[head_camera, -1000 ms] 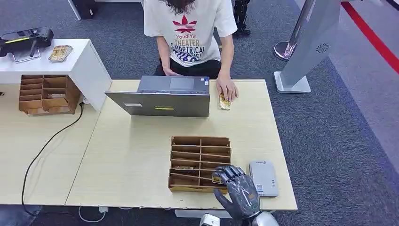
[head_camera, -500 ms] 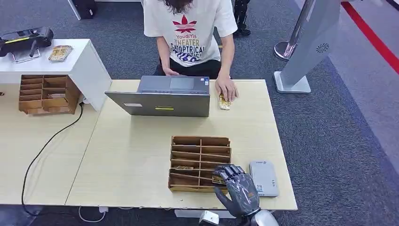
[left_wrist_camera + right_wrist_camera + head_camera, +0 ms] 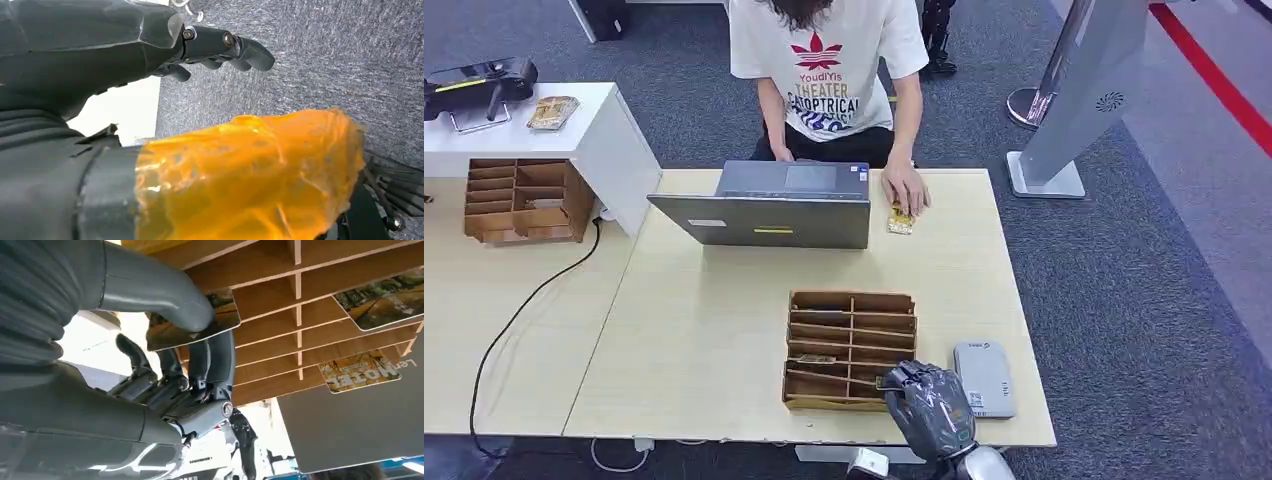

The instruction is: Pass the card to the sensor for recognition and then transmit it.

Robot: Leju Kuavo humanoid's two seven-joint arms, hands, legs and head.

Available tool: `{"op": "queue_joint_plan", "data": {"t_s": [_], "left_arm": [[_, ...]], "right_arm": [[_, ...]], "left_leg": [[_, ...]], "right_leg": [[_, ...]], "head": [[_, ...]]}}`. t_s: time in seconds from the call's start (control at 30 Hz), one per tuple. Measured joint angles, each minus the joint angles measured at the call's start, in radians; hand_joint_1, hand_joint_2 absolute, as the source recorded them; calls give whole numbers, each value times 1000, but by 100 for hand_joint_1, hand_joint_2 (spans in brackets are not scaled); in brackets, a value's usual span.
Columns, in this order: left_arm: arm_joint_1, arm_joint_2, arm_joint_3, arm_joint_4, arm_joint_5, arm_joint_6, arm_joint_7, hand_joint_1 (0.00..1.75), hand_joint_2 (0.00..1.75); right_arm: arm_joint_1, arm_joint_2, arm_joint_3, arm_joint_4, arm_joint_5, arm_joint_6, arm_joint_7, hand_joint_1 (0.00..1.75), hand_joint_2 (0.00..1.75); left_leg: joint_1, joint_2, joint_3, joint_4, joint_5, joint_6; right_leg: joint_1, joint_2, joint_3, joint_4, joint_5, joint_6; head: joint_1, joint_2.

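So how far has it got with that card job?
Early days. The right hand pinches a card at the wooden rack, so picking up looks under way. The card has not reached the grey reader beside the rack, and handing it to the person at the laptop is left.

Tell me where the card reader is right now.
In the head view, the grey card reader lies flat near the table's front right corner, just right of the wooden card rack and beside the robot's right hand.

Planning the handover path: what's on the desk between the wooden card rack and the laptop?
Head view: bare tabletop between the card rack and the laptop.
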Motion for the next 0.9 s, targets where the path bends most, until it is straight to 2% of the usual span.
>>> {"op": "queue_joint_plan", "data": {"t_s": [0.57,0.67,0.77,0.9], "left_arm": [[0,1,0,0,0,0,0,0,0],[0,1,0,0,3,0,0,0,0],[0,1,0,0,6,0,0,0,0],[1,1,0,0,10,0,-2,0,0]], "right_arm": [[-3,2,0,3,-3,-1,0,175,175],[3,6,-16,-22,-126,0,-32,175,175],[10,20,-43,-80,-242,48,-60,175,175],[16,38,-67,-138,-330,90,-95,175,175]], "left_leg": [[0,0,0,0,0,0],[0,0,0,0,0,0],[0,0,0,0,0,0],[0,0,0,0,0,0]], "right_leg": [[0,0,0,0,0,0],[0,0,0,0,0,0],[0,0,0,0,0,0],[0,0,0,0,0,0]], "head": [[0,0],[0,0],[0,0],[0,0]]}}
